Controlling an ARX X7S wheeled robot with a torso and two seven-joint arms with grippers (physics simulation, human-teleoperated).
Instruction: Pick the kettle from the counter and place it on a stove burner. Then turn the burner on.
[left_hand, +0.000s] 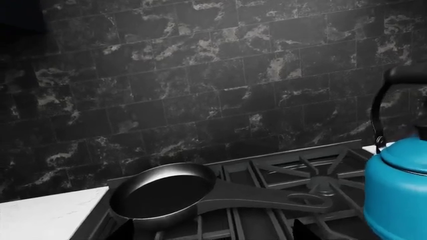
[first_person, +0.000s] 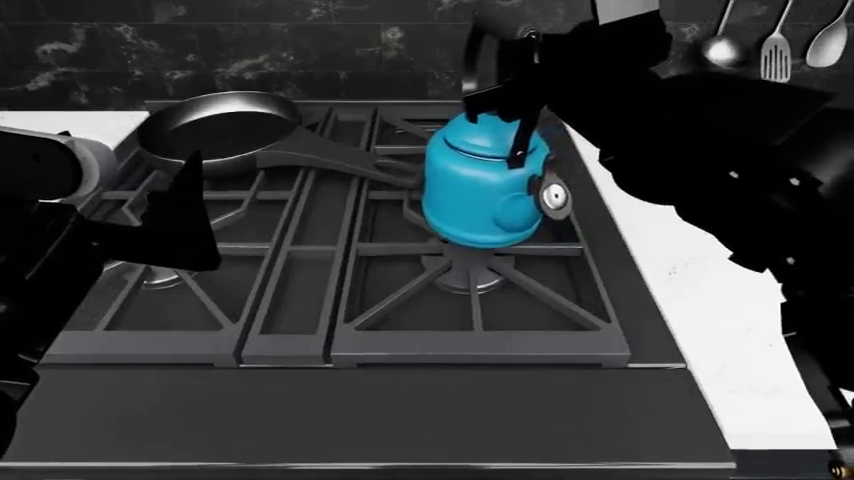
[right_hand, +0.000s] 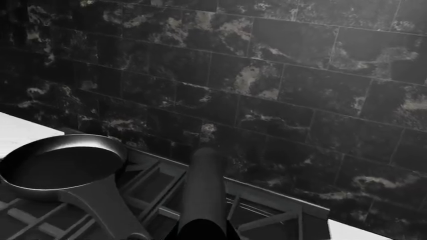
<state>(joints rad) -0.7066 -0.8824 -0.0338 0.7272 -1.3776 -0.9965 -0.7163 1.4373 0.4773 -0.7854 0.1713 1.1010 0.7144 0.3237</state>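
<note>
Gripping black arched handle, right gripper (first_person: 523, 100) closed around it, carrying blue kettle (first_person: 483, 190) over front-right stove burner (first_person: 467, 275), frying pan (first_person: 220, 125) sitting at 10 o'clock. Lowering straight, centring base on grate advised. Left gripper (first_person: 180, 225): opening unreadable.

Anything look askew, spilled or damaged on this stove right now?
Nothing spilled or damaged. The kettle sits over the grate between the right-hand burners, not centred on the front burner. The frying pan handle reaches right up to it.
</note>
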